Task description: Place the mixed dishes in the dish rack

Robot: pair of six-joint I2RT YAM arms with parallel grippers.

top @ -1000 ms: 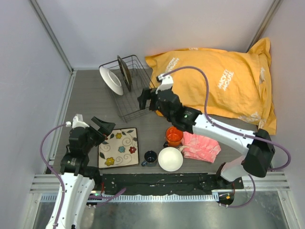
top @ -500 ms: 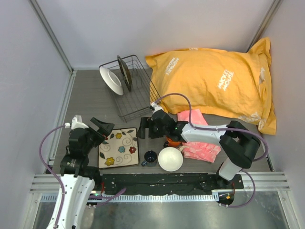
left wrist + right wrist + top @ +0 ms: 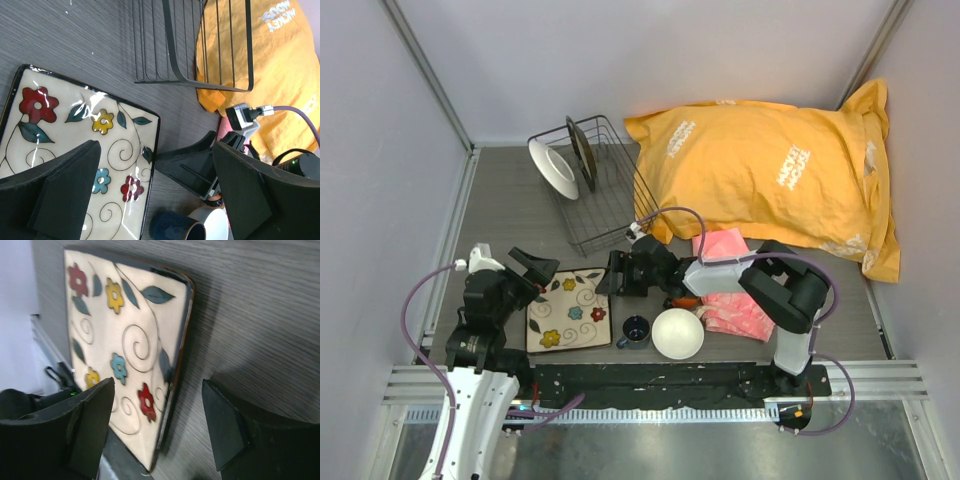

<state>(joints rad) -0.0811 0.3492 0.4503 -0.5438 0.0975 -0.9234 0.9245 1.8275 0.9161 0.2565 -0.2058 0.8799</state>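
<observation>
My right gripper (image 3: pixel 612 276) sits low at the 3 o'clock edge of the square dark-rimmed tray (image 3: pixel 568 308), fingers spread wide. In my right wrist view the tray (image 3: pixel 125 350) runs its dark rim straight into the gap between my fingers (image 3: pixel 85 425). I cannot tell whether either one touches it.

My left gripper (image 3: pixel 538 268) hangs over the tray's 11 o'clock corner, also spread apart and pinching nothing. From my left wrist, my right gripper (image 3: pixel 195 165) lies just beside the tray's edge.

Room is tight at the tray's 4 o'clock corner, where the small dark-blue cup (image 3: pixel 636 330) stands just beside it. The white bowl (image 3: pixel 678 333) is close at the cup's 3 o'clock. The pink cloth (image 3: pixel 730 290) lies under my right arm.

Toward 12 o'clock a strip of table (image 3: pixel 510 210) separates the tray from the dish rack (image 3: pixel 600 205). The white plate (image 3: pixel 552 168) leans at the rack's 9 o'clock side, and the dark-rimmed plate (image 3: pixel 583 152) stands on edge beside it. The yellow bag (image 3: pixel 770 170) crowds the rack's 3 o'clock side.
</observation>
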